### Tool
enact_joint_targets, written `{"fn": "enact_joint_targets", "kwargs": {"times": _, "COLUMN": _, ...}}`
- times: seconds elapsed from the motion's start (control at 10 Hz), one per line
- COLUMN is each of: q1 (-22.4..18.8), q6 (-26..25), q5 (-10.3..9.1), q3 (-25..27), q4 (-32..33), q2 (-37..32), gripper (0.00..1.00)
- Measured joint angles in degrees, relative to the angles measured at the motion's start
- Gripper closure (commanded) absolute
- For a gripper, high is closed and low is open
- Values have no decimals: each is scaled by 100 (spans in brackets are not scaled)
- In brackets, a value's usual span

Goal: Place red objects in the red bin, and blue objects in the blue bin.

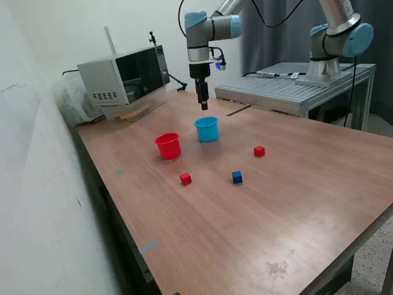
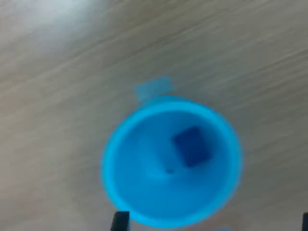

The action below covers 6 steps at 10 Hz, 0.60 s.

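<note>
Surface: a brown wood-grain table (image 1: 295, 203) with a scuffed patch near its front edge.
Room: a microwave (image 1: 126, 77) stands at the table's far corner by a pale wall; a metal platform (image 1: 288, 89) behind carries a second arm's base (image 1: 334, 52).
Blue bin (image 1: 207, 129): upright, mid-table, at 2 o'clock of the red bin (image 1: 168, 146) in the exterior view.
Inside the bin: the wrist view shows one dark-blue cube (image 2: 192, 147) resting on the bin's floor, off-centre.
Loose cubes: a red cube (image 1: 185, 179) at 5 o'clock of the red bin, a blue cube (image 1: 237, 177) at 5 o'clock of the blue bin, a second red cube (image 1: 259, 151) at 4 o'clock of it.
Gripper (image 1: 204, 104): hangs straight above the blue bin, clear of its rim, nothing seen in its fingers.
Hard to tell: how far the jaws are parted; the wrist view is blurred and shows only dark finger tips at its edge.
</note>
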<state>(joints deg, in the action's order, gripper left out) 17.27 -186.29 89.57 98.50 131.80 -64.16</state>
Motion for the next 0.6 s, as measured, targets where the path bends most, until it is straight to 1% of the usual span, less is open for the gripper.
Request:
{"fn": "enact_joint_targets", "kwargs": {"times": 0.2, "q1": -635, "q6": -100, "q5": -11, "q3": -2, "q4": -208, "q2": -398, "gripper": 0}}
{"fn": "enact_joint_targets", "kwargs": {"times": 0.3, "q1": -1007, "q6": -331, "q5": -19, "q3": -4, "q4": -315, "q2": -575, "gripper": 0}}
{"fn": "enact_joint_targets", "kwargs": {"times": 0.4, "q1": -1353, "q6": -651, "q5": -23, "q3": -5, "q4": -377, "q2": -697, "gripper": 0}}
{"fn": "enact_joint_targets", "kwargs": {"times": 0.6, "q1": -1832, "q6": -1444, "q5": -26, "q3": -148, "q4": -411, "q2": -680, "gripper": 0}}
